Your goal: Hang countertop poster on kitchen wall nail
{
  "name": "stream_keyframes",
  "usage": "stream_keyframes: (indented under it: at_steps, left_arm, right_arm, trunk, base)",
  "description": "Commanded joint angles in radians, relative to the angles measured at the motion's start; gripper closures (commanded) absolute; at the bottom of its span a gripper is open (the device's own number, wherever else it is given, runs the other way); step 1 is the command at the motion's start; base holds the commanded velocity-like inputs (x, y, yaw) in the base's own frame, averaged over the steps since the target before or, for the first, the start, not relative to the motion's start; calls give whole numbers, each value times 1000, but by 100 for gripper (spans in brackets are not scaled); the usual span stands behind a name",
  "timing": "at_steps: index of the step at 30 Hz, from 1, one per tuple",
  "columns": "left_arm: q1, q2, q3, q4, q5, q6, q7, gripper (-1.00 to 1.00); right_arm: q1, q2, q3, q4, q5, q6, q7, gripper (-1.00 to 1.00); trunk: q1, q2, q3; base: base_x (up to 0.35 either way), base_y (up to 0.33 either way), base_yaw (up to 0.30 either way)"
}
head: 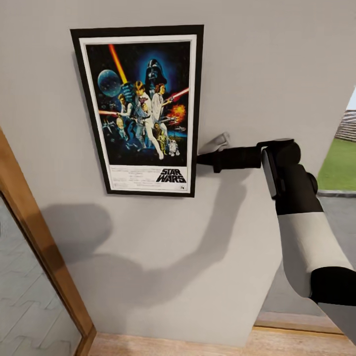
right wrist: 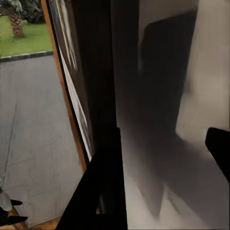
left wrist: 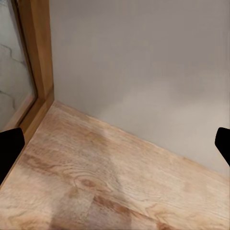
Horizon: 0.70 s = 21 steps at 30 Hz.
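The poster (head: 141, 111) hangs flat on the grey wall (head: 277, 69), slightly tilted. The right hand (head: 205, 157) touches its lower right edge; whether it grasps, I cannot tell. The left hand (left wrist: 115, 143) is released.

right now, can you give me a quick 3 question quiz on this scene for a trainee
1. True or false: the poster is lying flat on the wooden floor.
2. Multiple choice: which edge of the poster does the right claw reach? A) top edge B) right edge, low down C) left edge
3. Fill in: in the left wrist view, the left claw points at the wooden floor and the grey ____.

Key
1. False: it is upright against the grey wall.
2. B
3. wall
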Motion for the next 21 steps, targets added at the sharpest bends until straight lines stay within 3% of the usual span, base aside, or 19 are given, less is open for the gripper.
stream_keyframes:
  at_steps: [1, 21]
  left_arm:
    - [0, 0, -8, 0, 11, -2, -4, -100]
    - [0, 0, -6, 0, 11, -2, -4, -100]
  right_arm:
    - [-1, -41, 12, -42, -75, 81, -83, 100]
    - [-1, -41, 12, -42, -76, 81, -83, 100]
  trunk:
    - [-4, -4, -2]
    - [-4, -4, -2]
  base:
    - [4, 0, 0]
    - [0, 0, 0]
